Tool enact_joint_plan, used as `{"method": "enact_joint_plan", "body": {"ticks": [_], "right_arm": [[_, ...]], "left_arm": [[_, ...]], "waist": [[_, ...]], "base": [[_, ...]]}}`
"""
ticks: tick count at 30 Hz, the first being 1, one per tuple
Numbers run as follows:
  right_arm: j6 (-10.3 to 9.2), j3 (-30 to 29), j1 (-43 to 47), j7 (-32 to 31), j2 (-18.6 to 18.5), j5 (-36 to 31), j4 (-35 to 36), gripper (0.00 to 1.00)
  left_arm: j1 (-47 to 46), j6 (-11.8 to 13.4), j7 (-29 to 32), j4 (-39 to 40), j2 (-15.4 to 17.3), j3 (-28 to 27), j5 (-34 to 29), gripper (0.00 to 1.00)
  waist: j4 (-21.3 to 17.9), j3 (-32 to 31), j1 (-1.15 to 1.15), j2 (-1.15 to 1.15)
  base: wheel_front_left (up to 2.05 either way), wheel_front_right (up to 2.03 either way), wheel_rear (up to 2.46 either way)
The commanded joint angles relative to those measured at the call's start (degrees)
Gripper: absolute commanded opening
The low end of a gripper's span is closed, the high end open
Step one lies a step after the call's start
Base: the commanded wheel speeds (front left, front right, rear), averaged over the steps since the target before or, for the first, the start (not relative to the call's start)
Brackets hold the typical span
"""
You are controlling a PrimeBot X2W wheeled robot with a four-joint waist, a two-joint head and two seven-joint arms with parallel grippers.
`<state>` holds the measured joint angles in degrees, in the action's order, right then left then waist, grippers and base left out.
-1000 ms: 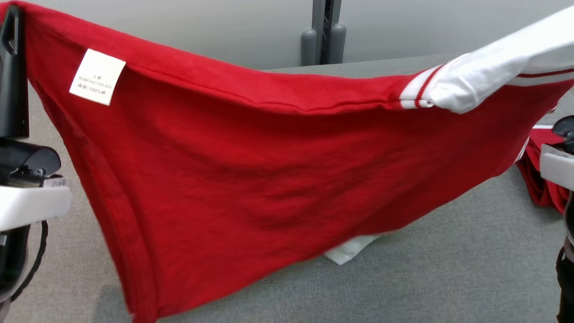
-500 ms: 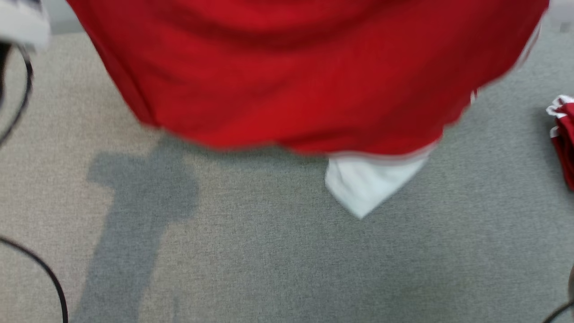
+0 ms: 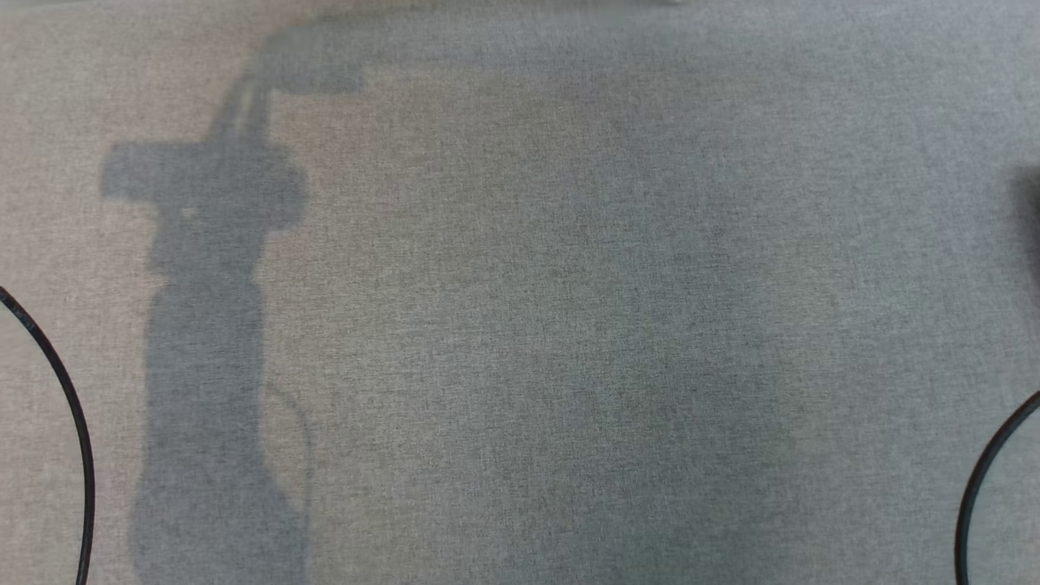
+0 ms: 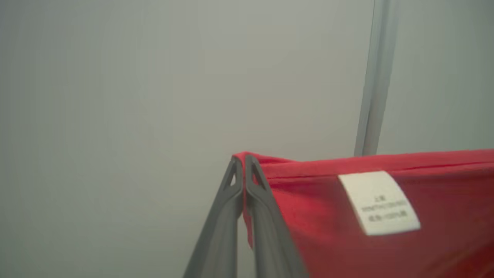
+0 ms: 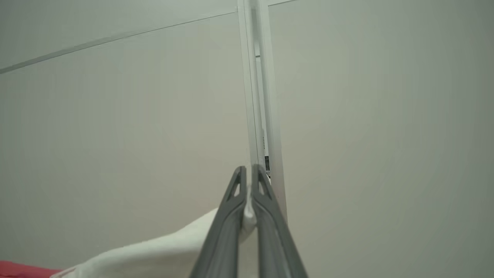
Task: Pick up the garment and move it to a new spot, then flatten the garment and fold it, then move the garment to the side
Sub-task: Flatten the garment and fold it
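The left hand (image 4: 242,158) and right hand (image 5: 249,168) are shown with long, tapered grey fingers (image 4: 227,216), triangular cut-outs near the tips; thin black cables (image 3: 75,406) are seen.

The garment (image 4: 347,231) is red cloth with a white label (image 4: 378,202) just below its taut, seamed top edge, and a white section (image 5: 154,251). It is held up in the air: the left gripper (image 4: 243,160) pinches a red corner and the right gripper (image 5: 249,172) pinches the white end.

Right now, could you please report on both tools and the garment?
Left tool shut on garment, red corner. Right tool shut on its white end. Garment held up. Cables at both table edges; no other obstacle seen.
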<state>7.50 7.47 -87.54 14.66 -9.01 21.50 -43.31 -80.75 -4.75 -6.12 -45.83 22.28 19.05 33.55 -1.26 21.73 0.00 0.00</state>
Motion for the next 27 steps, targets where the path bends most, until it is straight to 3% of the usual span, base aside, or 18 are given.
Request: {"method": "enact_joint_plan", "body": {"ticks": [1,6,11,15,17,21,27], "right_arm": [[-0.02,0.4,-0.6,0.3,0.1,0.2,-1.8,0.00],[-0.02,2.6,1.0,0.5,0.6,2.1,-8.6,0.00],[-0.02,2.2,13.9,0.5,-0.5,6.6,-0.8,0.00],[-0.01,1.1,28.8,0.5,0.2,8.8,8.3,0.00],[-0.01,0.3,41.4,0.5,0.9,10.2,13.5,0.00],[-0.01,-0.6,55.3,0.5,1.8,12.1,19.6,0.00],[-0.01,-1.2,72.3,0.1,1.2,14.6,27.5,0.00]], "left_arm": [[-1.1,-0.5,-0.5,-1.8,-0.1,-0.1,0.4,0.00],[0.0,-2.1,-1.6,-9.6,-1.7,1.1,2.3,0.00],[8.2,-2.8,-4.2,-12.8,-5.3,3.5,5.8,0.00],[17.7,-2.7,-7.6,-9.6,-6.7,4.8,9.2,0.00],[25.8,-2.7,-8.7,-6.2,-6.6,5.0,10.8,0.00],[36.3,-2.7,-9.1,0.0,-5.0,3.6,10.7,0.00],[53.6,0.3,-9.1,14.9,-2.5,0.7,7.8,0.00]], "waist": [[-0.3,0.4,0.00,0.00],[-0.5,2.4,0.00,0.00],[0.1,4.6,0.00,0.00],[0.0,4.0,0.00,0.00],[-0.2,2.6,0.00,0.00],[-0.5,0.2,0.00,0.00],[-1.0,-4.2,0.00,0.00]], "base": [[0.00,0.00,0.00],[0.00,0.00,0.00],[0.00,0.00,0.00],[0.00,0.00,0.00],[0.00,0.00,0.00],[0.00,0.00,0.00],[0.00,0.00,0.00]]}}
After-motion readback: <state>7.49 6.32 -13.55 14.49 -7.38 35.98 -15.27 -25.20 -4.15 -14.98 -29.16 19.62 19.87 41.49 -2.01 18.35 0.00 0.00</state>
